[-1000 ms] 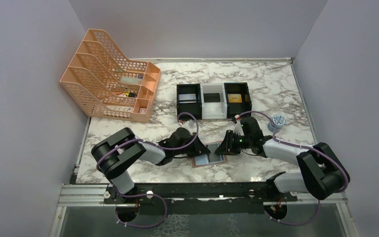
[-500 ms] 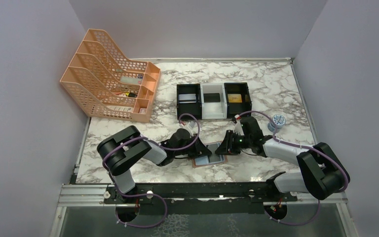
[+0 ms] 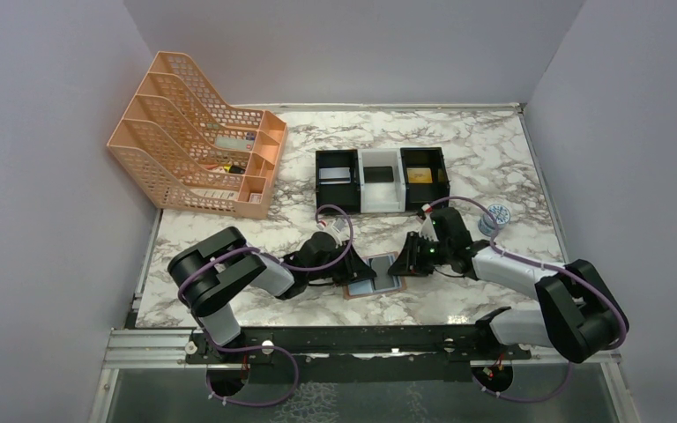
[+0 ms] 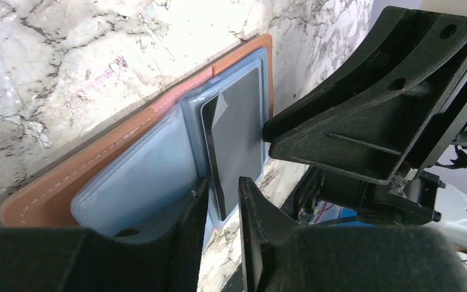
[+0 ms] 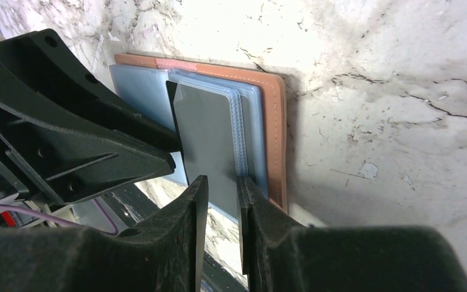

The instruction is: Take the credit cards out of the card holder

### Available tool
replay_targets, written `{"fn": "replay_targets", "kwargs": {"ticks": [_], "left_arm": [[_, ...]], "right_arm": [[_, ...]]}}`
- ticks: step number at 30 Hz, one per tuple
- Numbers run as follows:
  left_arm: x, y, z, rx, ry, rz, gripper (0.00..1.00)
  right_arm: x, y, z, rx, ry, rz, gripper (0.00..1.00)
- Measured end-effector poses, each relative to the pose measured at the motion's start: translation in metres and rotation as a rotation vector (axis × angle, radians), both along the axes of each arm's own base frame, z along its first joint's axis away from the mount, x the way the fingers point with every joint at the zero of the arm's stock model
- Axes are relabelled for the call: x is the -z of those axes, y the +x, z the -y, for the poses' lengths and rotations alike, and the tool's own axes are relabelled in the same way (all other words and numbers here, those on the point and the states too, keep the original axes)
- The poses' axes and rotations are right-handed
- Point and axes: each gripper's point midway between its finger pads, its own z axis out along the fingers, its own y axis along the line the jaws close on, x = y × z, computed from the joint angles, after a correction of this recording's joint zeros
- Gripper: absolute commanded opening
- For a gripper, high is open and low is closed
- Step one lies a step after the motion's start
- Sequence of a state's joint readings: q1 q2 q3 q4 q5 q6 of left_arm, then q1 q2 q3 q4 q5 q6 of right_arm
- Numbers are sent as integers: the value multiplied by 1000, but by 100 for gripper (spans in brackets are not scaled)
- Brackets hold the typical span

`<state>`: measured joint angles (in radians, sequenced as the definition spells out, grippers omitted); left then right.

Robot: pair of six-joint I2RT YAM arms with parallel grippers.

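Observation:
The card holder lies open on the marble between my two grippers, tan leather around pale blue pockets. A dark grey credit card lies on its right half, also visible from above. My left gripper stands at the card's near corner, jaws slightly apart with the card's edge in the gap. My right gripper comes in from the opposite side, jaws narrowly apart over the card's end. One of its fingers rests by the stacked pocket edges. From above, the left gripper and right gripper nearly meet.
Behind the wallet stands a row of trays: black, white, black, each with a card inside. An orange mesh file rack fills the back left. A small round blue-white object sits at the right.
The left jaws have widened a little and the left arm has shifted. The dark grey card still shows on the wallet's right half. The right gripper has barely moved.

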<state>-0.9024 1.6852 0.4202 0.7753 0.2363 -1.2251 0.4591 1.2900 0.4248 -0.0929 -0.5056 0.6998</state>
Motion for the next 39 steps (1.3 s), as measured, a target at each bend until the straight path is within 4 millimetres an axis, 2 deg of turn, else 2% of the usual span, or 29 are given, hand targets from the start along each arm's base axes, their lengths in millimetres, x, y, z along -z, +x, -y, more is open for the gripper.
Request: {"fn": "replay_targets", "kwargs": {"ticks": [4, 10, 16, 32, 39], "left_arm": [[4, -1, 0, -1, 7, -9, 24], [7, 0, -1, -1, 10, -23, 9], [8, 1, -1, 1, 10, -27, 1], [2, -2, -7, -9, 4, -16, 1], [2, -2, -7, -9, 4, -16, 1]], "right_arm": [[2, 0, 0, -3, -1, -5, 25], [3, 0, -3, -12, 10, -12, 22], [4, 0, -3, -15, 15, -17, 21], [4, 1, -2, -9, 3, -14, 19], [-10, 2, -5, -51, 24, 37, 20]]}}
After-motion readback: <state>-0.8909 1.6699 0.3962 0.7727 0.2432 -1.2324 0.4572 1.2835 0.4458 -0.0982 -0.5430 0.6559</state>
